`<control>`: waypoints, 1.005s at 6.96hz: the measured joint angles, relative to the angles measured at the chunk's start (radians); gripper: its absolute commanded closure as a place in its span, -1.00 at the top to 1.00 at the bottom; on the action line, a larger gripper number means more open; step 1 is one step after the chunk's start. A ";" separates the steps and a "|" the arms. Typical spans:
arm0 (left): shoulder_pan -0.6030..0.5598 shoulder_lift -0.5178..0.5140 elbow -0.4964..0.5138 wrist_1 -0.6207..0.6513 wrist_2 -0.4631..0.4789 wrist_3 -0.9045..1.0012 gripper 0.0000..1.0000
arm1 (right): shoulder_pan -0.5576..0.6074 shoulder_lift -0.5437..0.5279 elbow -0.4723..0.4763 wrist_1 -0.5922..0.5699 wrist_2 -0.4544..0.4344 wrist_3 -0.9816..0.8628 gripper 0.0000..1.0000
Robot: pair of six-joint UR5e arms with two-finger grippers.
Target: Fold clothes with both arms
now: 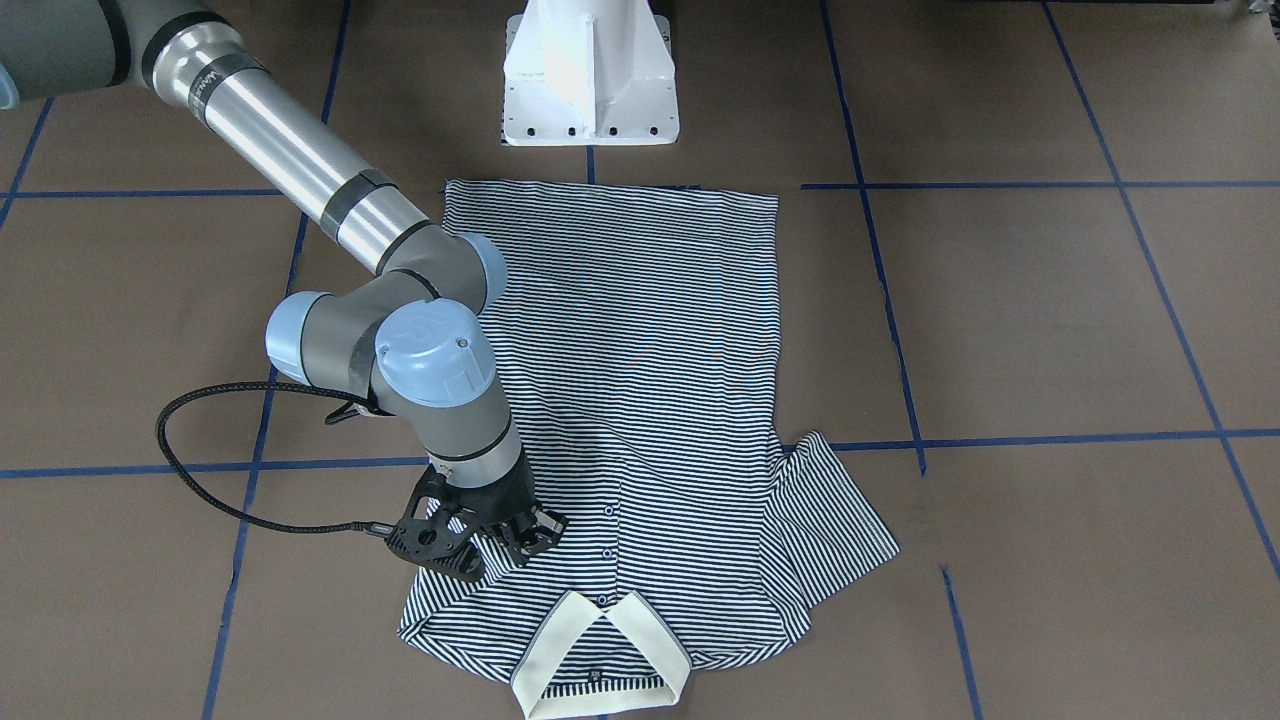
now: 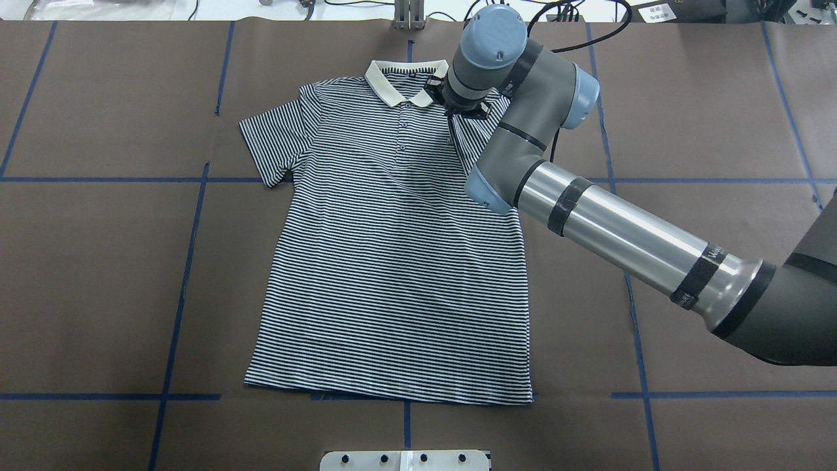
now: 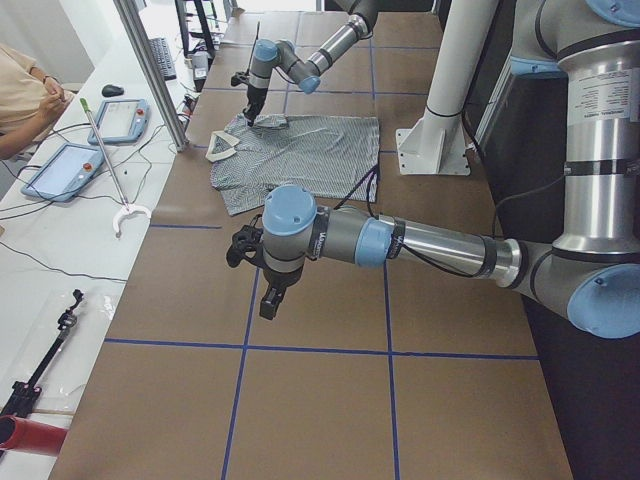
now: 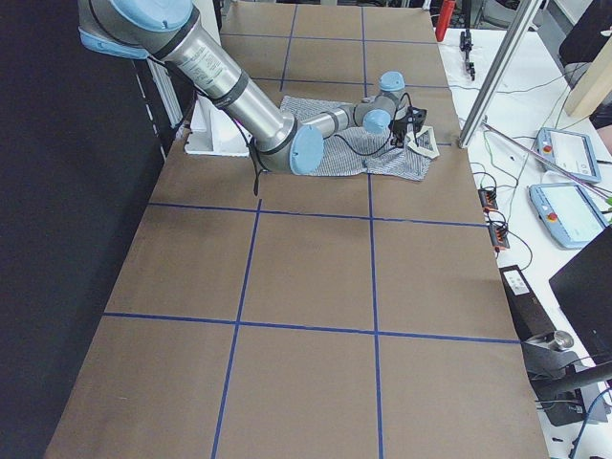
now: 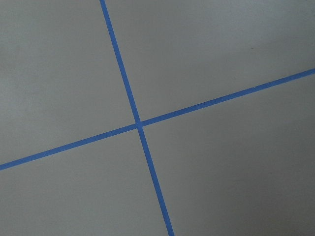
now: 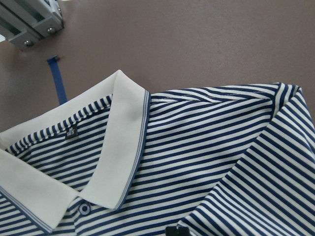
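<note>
— Shirt (image 1: 640,380) lies flat on the table (image 1: 1050,320), collar (image 1: 600,660) far from the base (image 1: 590,80).
— Right gripper (image 1: 505,540) sits low at its shoulder, left gripper (image 3: 268,306) hangs well apart over tape lines (image 5: 139,124); the right claw is shut, can't tell the left claw's state.

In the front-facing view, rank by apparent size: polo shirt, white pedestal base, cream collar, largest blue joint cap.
1. polo shirt, largest.
2. white pedestal base, cut off at the top edge.
3. cream collar.
4. blue joint cap, nearer the camera but smallest.
</note>
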 measured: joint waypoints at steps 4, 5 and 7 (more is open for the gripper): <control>0.003 -0.001 -0.001 -0.008 -0.131 -0.025 1.00 | -0.006 0.007 0.000 -0.001 -0.014 0.000 1.00; 0.019 -0.002 0.000 -0.036 -0.205 -0.070 1.00 | -0.002 0.002 0.025 -0.002 -0.010 0.004 1.00; 0.137 -0.038 0.014 -0.207 -0.283 -0.313 0.99 | 0.032 -0.070 0.144 -0.004 0.063 0.006 1.00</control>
